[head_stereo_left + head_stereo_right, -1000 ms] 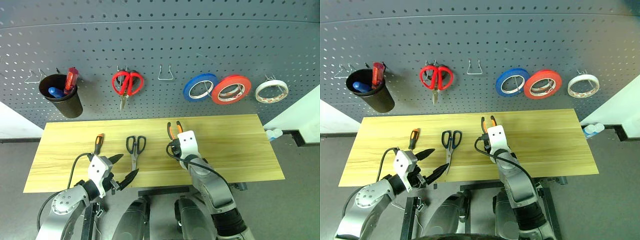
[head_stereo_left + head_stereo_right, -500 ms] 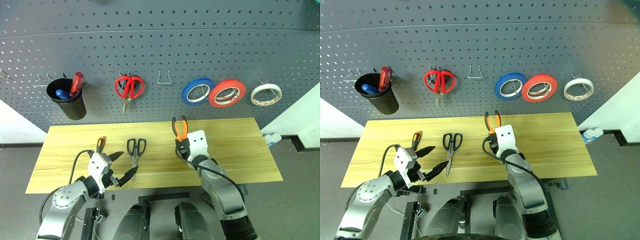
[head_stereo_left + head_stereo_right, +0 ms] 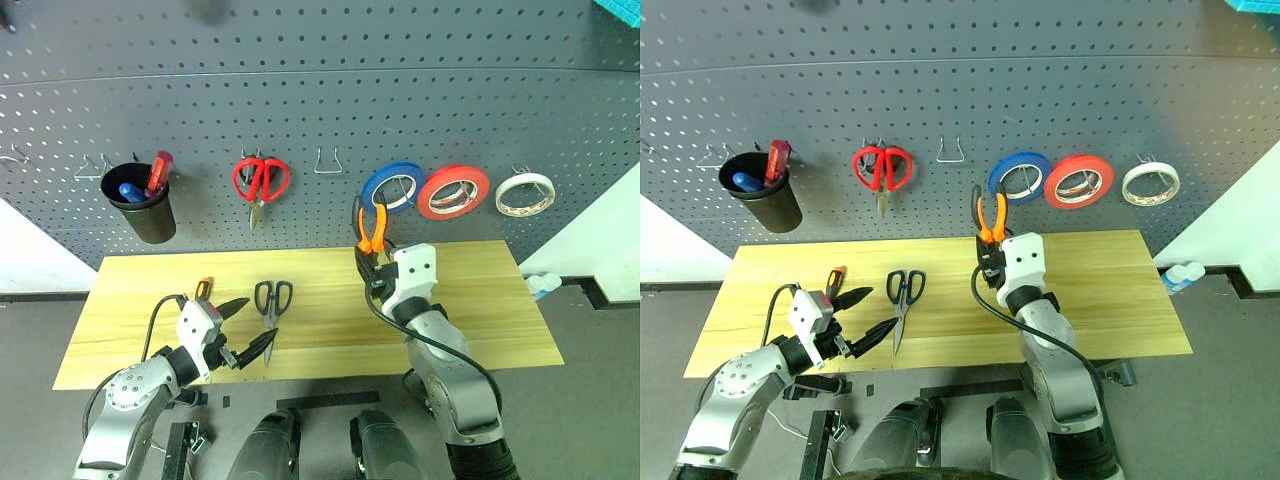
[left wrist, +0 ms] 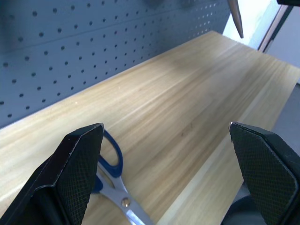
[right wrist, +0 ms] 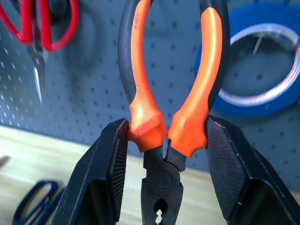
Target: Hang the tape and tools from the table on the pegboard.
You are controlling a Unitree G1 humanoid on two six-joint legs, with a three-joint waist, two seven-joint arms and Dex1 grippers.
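On the pegboard (image 3: 320, 110) the tape (image 3: 523, 193) already hangs at three o'clock, while black scissors (image 3: 270, 302) and a screwdriver (image 3: 204, 289) lie on the table (image 3: 480, 300). The right gripper (image 5: 164, 140), clamped on the orange pliers (image 5: 173, 93), is mid-carry and next needs the empty hook (image 3: 330, 160) at twelve o'clock. The left gripper (image 3: 245, 330) gapes wide, holding nothing.

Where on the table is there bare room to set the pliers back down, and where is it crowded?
The table's right half, from the right gripper holding the pliers out to the right edge, is bare wood. The far left end is bare too. It is crowded left of centre: the black-handled scissors, the orange-handled tool and the open left gripper sit close together.
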